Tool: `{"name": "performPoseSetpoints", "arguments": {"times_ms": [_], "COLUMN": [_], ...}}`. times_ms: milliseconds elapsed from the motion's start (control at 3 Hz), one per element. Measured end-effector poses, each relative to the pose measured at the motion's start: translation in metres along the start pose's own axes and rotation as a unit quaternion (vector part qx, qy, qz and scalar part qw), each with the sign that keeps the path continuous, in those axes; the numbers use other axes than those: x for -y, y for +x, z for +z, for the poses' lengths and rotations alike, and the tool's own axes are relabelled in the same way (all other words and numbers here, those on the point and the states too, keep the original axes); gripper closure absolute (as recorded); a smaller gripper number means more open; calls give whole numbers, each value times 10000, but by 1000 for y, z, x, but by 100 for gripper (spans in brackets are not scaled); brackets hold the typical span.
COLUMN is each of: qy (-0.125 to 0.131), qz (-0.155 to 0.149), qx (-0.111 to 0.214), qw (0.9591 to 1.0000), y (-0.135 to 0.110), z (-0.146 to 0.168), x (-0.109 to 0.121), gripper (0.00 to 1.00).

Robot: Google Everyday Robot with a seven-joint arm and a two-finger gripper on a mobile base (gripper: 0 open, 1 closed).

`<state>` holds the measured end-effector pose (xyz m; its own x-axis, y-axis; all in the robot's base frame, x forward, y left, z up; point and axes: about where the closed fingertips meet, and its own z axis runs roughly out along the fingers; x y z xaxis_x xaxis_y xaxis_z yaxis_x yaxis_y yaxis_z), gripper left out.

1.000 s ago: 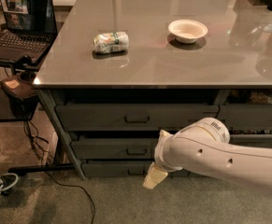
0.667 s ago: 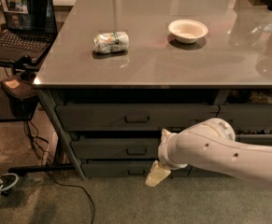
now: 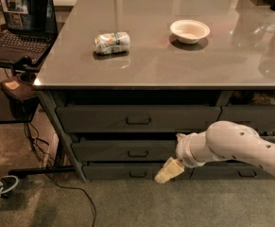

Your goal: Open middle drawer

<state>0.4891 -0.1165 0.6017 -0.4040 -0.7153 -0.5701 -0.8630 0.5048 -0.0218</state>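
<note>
The middle drawer is a wide dark grey front under the table, shut, with a small black loop handle at its centre. A taller drawer sits above it and a slimmer one below it. My gripper is cream coloured, at the end of the white arm that comes in from the right. It hangs low in front of the slim bottom drawer, below and to the right of the middle drawer's handle, apart from it.
On the grey table top lie a wrapped packet and a white bowl. A laptop stands on a side stand at the left. Cables trail on the floor. More drawers are at the right.
The arm and gripper have moved a little down and to the right, closer to the drawer fronts. The drawers have not moved.
</note>
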Motion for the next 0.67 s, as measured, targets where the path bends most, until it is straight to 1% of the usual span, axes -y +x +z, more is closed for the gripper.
{"name": "performPoseSetpoints", "arguments": {"times_ms": [333, 667], "qy": [96, 292], "qz": [12, -57], "qx": [-35, -415], "qw": [9999, 9987], "y": [7, 43], "z": [21, 58], "x": [-2, -6], "gripper": [0, 0]}}
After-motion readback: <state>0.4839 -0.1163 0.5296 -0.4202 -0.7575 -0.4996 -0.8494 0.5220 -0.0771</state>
